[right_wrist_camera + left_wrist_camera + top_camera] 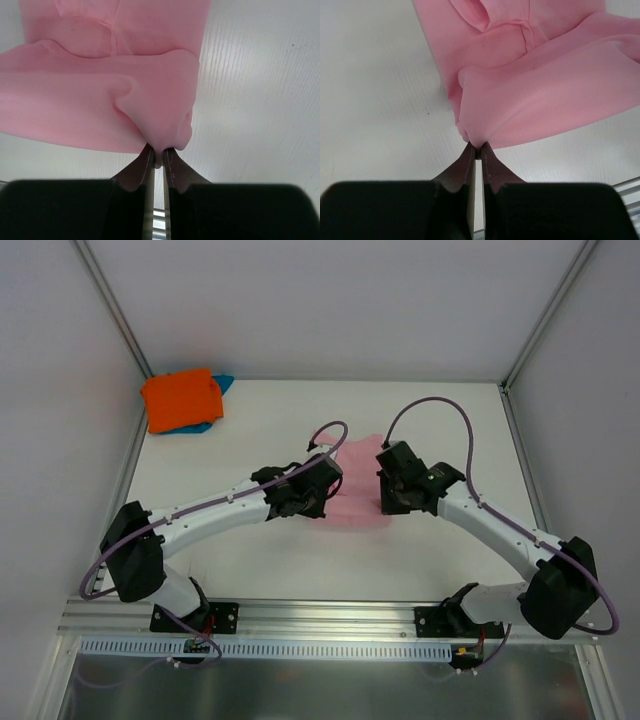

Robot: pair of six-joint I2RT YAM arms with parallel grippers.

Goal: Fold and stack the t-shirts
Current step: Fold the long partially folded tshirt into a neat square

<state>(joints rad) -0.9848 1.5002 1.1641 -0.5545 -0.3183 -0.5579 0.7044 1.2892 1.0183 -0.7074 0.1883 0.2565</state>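
Well, from above the pink t-shirt [358,502] is mostly in view. The left gripper [333,492] and right gripper [384,494] sit over it at mid-table. Most of the cloth shows between them, but its outline is hard to read at the sides, and the fingertips can't be made out there.

The wrist cameras make it clear. The left gripper [477,148] is pinched tight on a bunched corner of the pink cloth, with fabric ballooning just beyond the tips. It's the same story on the right [157,154]: jaws closed on a puckered fold, the cloth spreading away left and running off the frame.

Only the overhead view gives us the orange t-shirt [180,400], folded at the far-left corner of the table [250,570]. It lies on the teal-blue t-shirt [224,383], which peeks out at its edges.
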